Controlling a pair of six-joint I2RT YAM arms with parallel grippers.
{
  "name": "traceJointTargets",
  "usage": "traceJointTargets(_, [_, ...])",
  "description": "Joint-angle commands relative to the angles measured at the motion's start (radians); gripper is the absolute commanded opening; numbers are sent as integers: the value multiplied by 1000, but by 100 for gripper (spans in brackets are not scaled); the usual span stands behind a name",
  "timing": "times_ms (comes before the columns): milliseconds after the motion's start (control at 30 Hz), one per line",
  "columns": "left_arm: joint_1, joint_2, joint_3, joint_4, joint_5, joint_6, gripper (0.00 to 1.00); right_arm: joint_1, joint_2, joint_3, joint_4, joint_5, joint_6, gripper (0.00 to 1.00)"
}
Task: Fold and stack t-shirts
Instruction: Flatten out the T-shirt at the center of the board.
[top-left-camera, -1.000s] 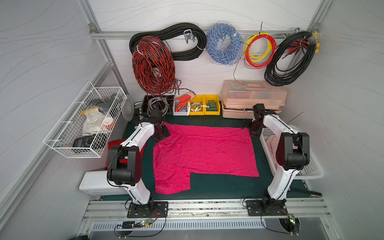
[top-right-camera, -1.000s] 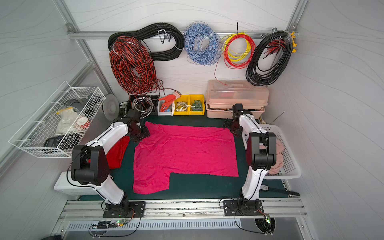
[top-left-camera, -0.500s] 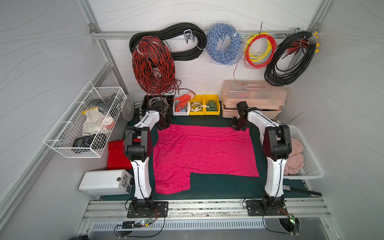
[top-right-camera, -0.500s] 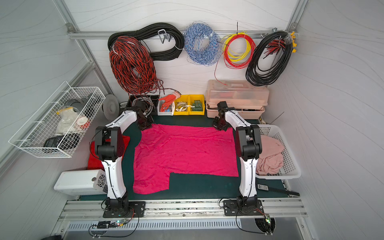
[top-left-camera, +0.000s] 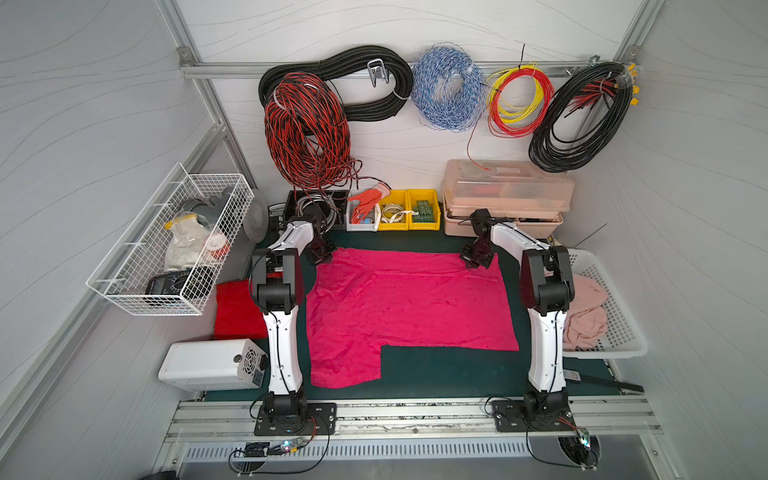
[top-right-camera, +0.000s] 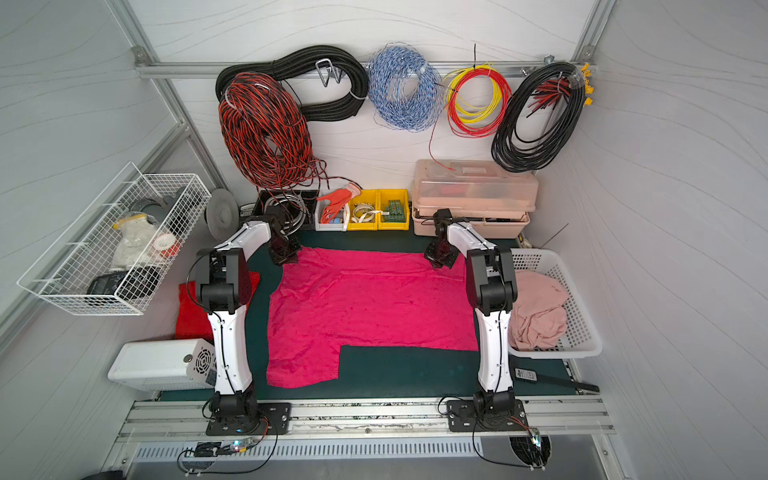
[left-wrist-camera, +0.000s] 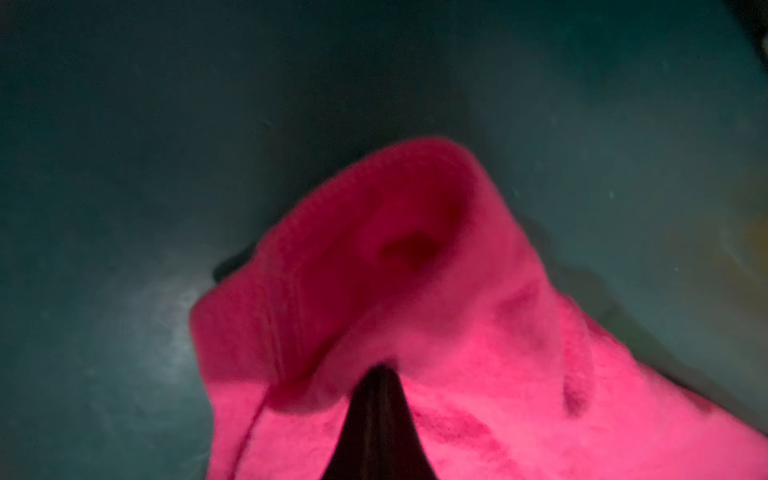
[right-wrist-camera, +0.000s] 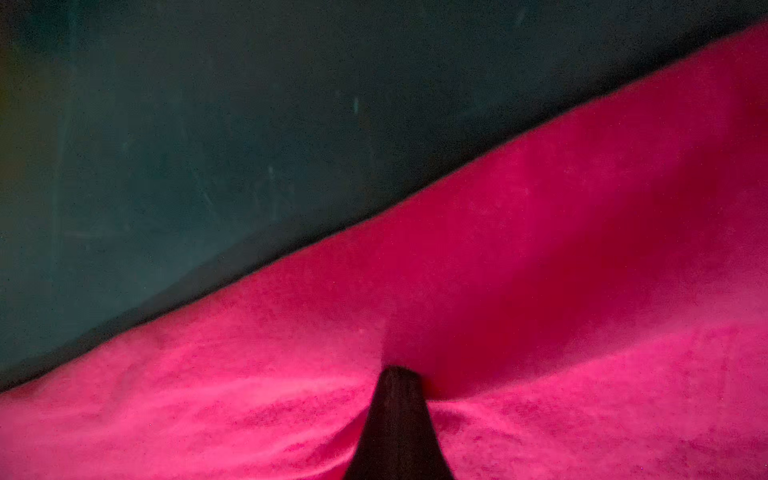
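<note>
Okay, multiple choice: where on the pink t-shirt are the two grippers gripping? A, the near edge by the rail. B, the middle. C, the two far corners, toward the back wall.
C: the left gripper and right gripper are shut on the pink t-shirt at its far corners.

You see two matching arms. Your left arm (top-left-camera: 282, 353) and right arm (top-left-camera: 544, 353) each have smooth white tapered links joined by bulky black joint housings. A thin black cable (top-left-camera: 277, 332) runs along each white link. Each arm is mounted on a flat black base plate (top-left-camera: 322, 417). The left claw (left-wrist-camera: 378, 382) and right claw (right-wrist-camera: 397, 378) show as dark, narrowing wedges.
</note>
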Motion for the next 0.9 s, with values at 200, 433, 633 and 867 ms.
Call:
traceJointTargets(200, [64,131,133,-42,-22,-6,0,-41,172,213,-89,26,1,0])
traceJointTargets(433, [64,-2,9,115,10,-7,0,-37,101,118,-7,-26,-32,0])
traceJointTargets(633, [57,-283,-216,302,35,16,16,23,-131,-48,152,-67,-107,51])
traceJointTargets(867, [55,-583,-401,213,-15,53,20,124,-324,-190,171,-127,-42,63])
